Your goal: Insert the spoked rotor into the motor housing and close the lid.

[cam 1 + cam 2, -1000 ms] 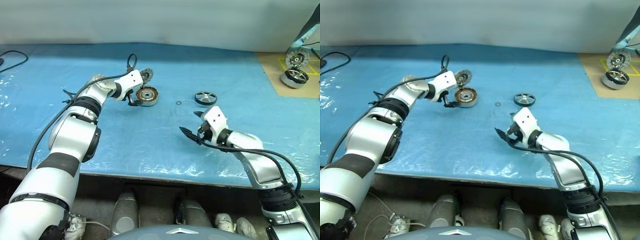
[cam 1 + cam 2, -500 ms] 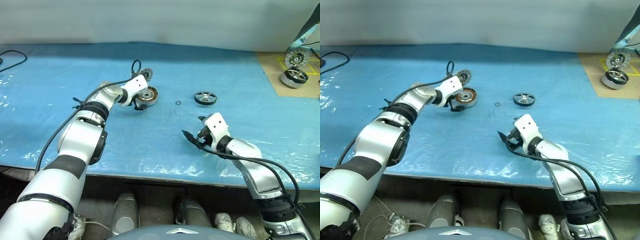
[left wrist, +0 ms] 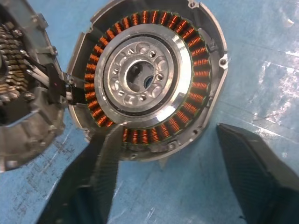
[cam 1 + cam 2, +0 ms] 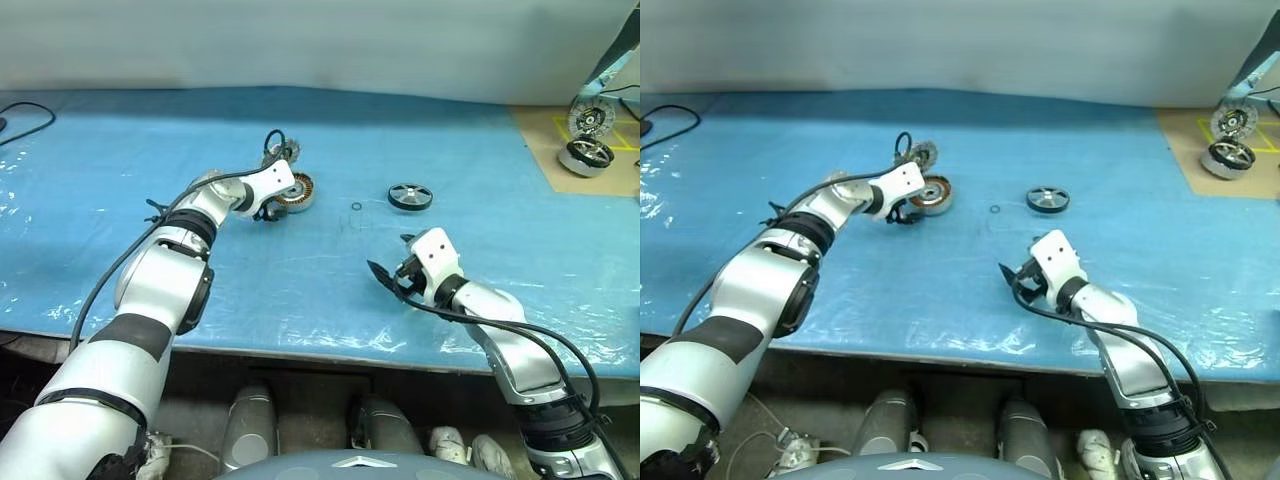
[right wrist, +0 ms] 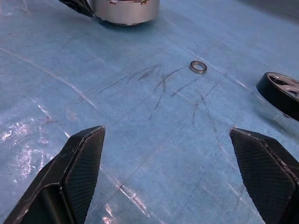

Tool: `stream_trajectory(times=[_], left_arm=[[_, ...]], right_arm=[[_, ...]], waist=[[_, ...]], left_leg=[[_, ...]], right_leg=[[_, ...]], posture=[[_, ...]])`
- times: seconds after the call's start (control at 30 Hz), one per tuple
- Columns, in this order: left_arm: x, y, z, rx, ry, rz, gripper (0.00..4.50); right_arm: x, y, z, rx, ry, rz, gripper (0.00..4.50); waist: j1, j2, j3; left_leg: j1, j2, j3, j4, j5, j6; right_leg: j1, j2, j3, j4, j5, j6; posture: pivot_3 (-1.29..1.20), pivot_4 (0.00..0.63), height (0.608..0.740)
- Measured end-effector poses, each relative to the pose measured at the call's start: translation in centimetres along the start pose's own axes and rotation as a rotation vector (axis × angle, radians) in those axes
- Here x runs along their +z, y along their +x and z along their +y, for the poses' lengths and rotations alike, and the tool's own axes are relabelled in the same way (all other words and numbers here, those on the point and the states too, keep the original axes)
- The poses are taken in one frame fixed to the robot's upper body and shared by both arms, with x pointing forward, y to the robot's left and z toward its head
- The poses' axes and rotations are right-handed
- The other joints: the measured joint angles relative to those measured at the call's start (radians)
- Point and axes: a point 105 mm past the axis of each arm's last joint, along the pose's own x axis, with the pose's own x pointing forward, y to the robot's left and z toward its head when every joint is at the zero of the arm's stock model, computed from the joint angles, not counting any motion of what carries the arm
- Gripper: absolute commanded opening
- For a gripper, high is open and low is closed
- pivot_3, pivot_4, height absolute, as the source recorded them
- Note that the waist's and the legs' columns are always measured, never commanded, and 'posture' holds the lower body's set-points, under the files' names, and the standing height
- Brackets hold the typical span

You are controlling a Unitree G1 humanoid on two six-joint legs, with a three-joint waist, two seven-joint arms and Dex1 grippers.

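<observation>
The motor housing, a silver cup with copper windings, lies on the blue table at the back left. Its toothed lid stands hinged open at the far rim. My left gripper is at the housing's near edge and open. One of its fingers overlaps the rim, and the other hangs apart above the table. The spoked rotor lies flat to the right of the housing. My right gripper hovers open and holds nothing, nearer the front than the rotor.
A tiny loose ring lies between the housing and the rotor. One other motor sits on a brown board at the back right. A black cable runs along the far left. The table's front edge is close below my right arm.
My left gripper has sunk a little onto the housing's near edge and its fingers have come closer together. The right gripper has hardly moved.
</observation>
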Motion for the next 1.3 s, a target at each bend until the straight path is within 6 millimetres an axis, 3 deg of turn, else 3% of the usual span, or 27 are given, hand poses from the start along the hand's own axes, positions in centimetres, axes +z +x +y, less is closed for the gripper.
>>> stream_trajectory(times=[0.03, 0.07, 0.17, 0.4, 0.83, 1.07, 1.3], left_arm=[[0.1, 0.1, 0.0, 0.003, 0.004, -0.003, 2.57], [0.2, 0.1, -0.1, 0.000, 0.011, -0.007, 2.04], [0.5, 0.0, -0.3, -0.028, 0.022, -0.031, 1.20], [0.9, -0.1, -1.4, -0.127, 0.038, -0.074, 1.20], [0.1, -2.7, -3.1, -0.419, 0.061, -0.102, 1.20], [-0.5, -5.4, -4.5, -0.675, 0.201, -0.084, 1.20], [-0.2, -5.8, -5.1, -0.727, 0.369, -0.107, 1.20]], right_arm=[[0.0, 0.0, 0.0, -0.002, -0.001, 0.000, 4.50], [0.0, 0.0, 0.0, -0.004, -0.001, 0.000, 4.50], [0.1, 0.0, 0.0, -0.007, -0.003, -0.001, 4.50], [0.0, -0.1, 0.0, -0.007, -0.002, 0.001, 4.50], [0.0, 0.0, 0.0, -0.007, -0.005, -0.001, 4.50], [0.0, 0.0, 0.2, 0.005, -0.005, 0.000, 4.50], [-0.1, 0.0, 0.7, 0.055, 0.016, 0.005, 4.50]], waist=[[0.000, 0.000, 0.000], [0.000, 0.000, 0.000], [0.001, 0.000, 0.000], [0.001, 0.000, 0.000], [-0.001, 0.000, 0.000], [-0.001, 0.000, 0.001], [0.000, 0.000, 0.001]], left_leg=[[0.000, 0.000, 0.000, 0.000, 0.000, 0.000], [0.000, 0.000, 0.000, 0.000, 0.000, 0.000], [0.000, 0.000, 0.000, 0.000, 0.000, 0.000], [0.000, 0.000, 0.000, -0.003, 0.000, 0.000], [0.001, -0.001, 0.001, -0.012, 0.000, 0.000], [0.001, -0.001, 0.001, -0.013, 0.000, 0.000], [0.001, -0.001, 0.001, -0.013, 0.000, 0.000]], right_leg=[[0.000, 0.000, 0.000, 0.000, 0.000, 0.000], [0.000, 0.000, 0.000, 0.000, 0.000, 0.000], [0.001, 0.000, 0.000, -0.001, 0.000, 0.000], [0.000, 0.000, 0.000, -0.003, 0.000, 0.000], [-0.002, 0.000, 0.000, -0.005, 0.000, 0.000], [-0.002, 0.000, 0.000, -0.005, 0.000, 0.000], [-0.002, 0.000, 0.000, -0.004, 0.000, 0.000]], posture=[[0.00, 0.150, 0.740], [0.00, 0.150, 0.740], [0.00, 0.150, 0.740], [0.00, 0.150, 0.740], [0.00, 0.150, 0.740], [0.00, 0.150, 0.740], [0.00, 0.150, 0.740]])
